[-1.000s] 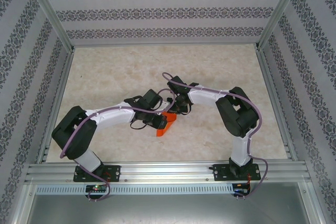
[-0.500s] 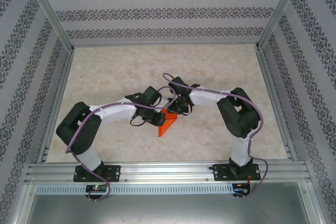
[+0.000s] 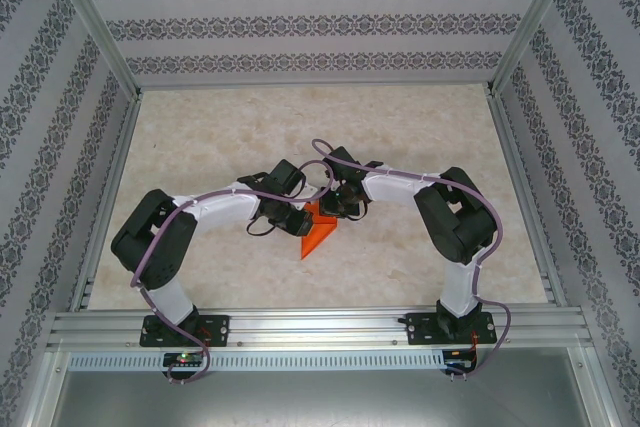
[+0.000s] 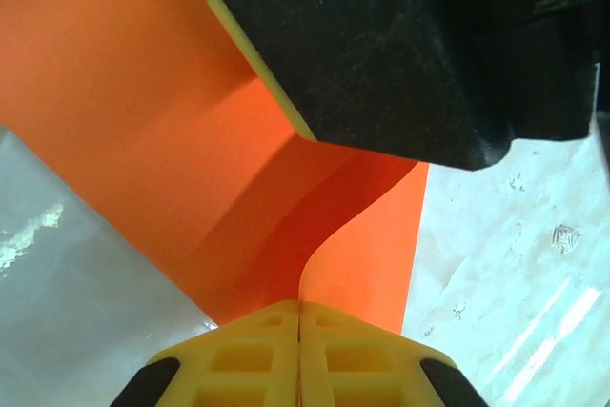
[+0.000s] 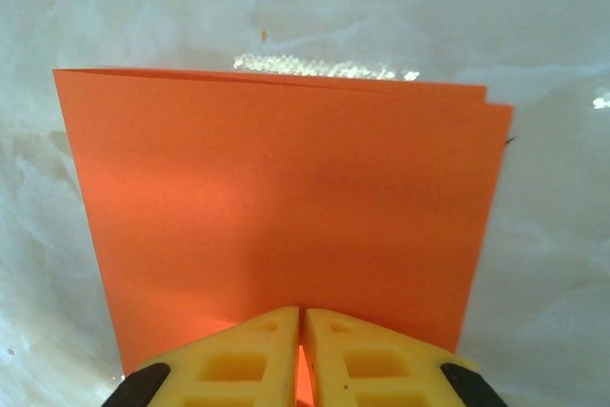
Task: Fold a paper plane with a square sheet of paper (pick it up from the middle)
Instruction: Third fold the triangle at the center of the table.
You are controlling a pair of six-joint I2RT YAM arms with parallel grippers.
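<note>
left wrist | square sheet of paper (image 4: 124, 111) | cut off top and left

The room is brightly and evenly lit from overhead, so the pale marbled tabletop (image 3: 200, 137) carries only faint, short shadows under the arms. Close up, its glossy surface throws white glare streaks in the left wrist view and a sparkling patch just beyond the thin bright orange folded paper (image 5: 286, 216). A deeper shadow sits inside the paper's curled fold (image 4: 286, 235). Everything looks sharp.
</note>
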